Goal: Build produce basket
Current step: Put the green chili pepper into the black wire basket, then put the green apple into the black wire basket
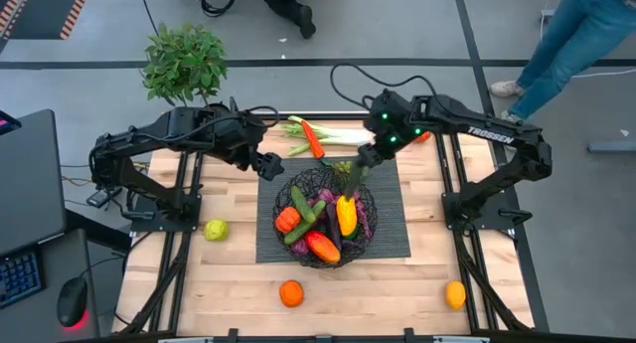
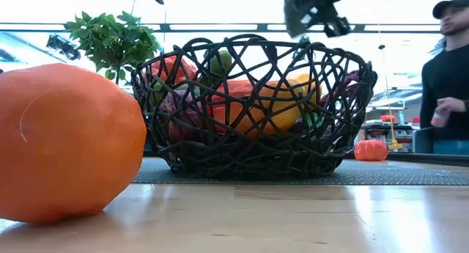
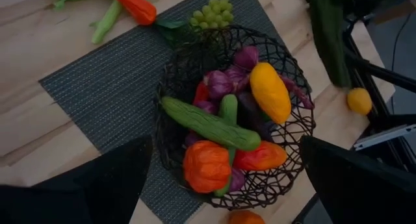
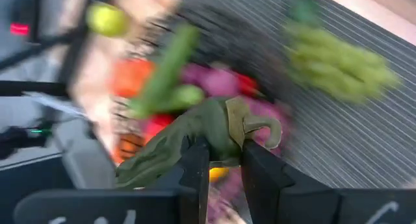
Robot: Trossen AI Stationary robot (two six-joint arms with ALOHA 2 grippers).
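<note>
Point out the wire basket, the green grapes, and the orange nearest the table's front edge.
basket (image 1: 281, 202): high view, left rim.
green grapes (image 3: 212, 13): left wrist view, cluster's middle.
orange (image 1: 290, 293): high view, its centre.

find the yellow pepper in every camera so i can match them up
High view: the yellow pepper lies right of centre inside the basket.
Low view: yellow mass behind the wire, centre-right of the basket.
Left wrist view: upper right of the pile, near the basket rim.
Right wrist view: cannot pick it out with certainty.
Shared landmark: the long green cucumber beside it, also seen from the left wrist.
</note>
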